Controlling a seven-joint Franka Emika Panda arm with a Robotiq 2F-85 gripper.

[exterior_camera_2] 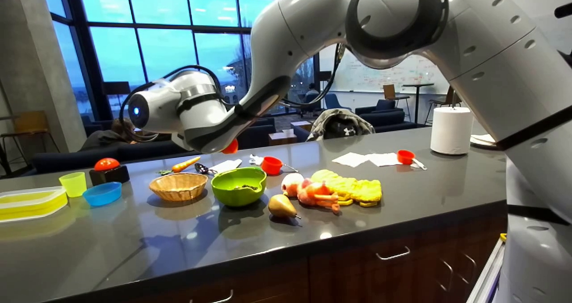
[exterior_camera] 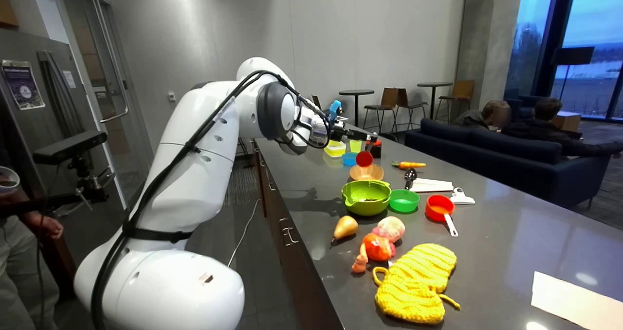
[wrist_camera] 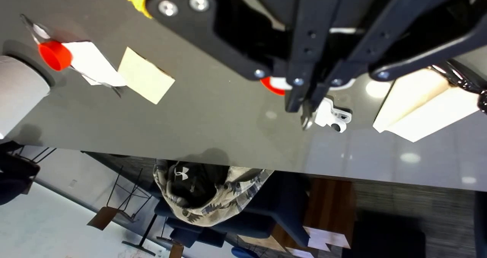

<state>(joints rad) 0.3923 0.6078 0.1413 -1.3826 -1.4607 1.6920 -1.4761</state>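
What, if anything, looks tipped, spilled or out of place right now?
The red cup in the gripper looks odd: in an exterior view it hangs tipped sideways, round face toward the camera, rather than upright. Dark bits lie inside the green bowl; I can make out no spill on the counter.

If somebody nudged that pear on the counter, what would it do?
The pear would probably roll, since it lies on its rounded side. Its tapering neck may make it curve rather than run straight. The glossy counter suggests it might also slide a little.

White arm (exterior_camera: pixel 209 189), black cables (exterior_camera: pixel 192 148), screw-studded jaws
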